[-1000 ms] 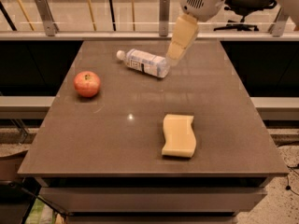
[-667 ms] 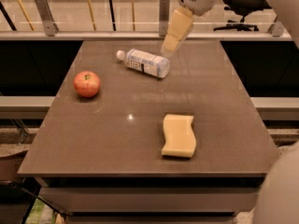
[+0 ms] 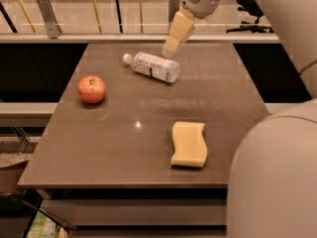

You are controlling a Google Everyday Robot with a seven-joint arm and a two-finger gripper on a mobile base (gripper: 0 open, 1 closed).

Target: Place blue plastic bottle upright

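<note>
The blue plastic bottle point(image 3: 154, 67) lies on its side on the far part of the brown table point(image 3: 124, 152), white cap pointing left, label facing up. My gripper point(image 3: 171, 47) hangs from the arm at the top of the view, just behind and above the bottle's right end, its pale finger pointing down and left. It holds nothing that I can see.
A red apple point(image 3: 91, 89) sits on the table's left side. A yellow sponge point(image 3: 188, 144) lies at the front right. The robot's white body point(image 3: 275, 177) fills the lower right corner. A railing runs behind the table.
The gripper has drawn back from beside the bottle toward the far edge. The robot's body has come into view at lower right. The bottle has not moved.
</note>
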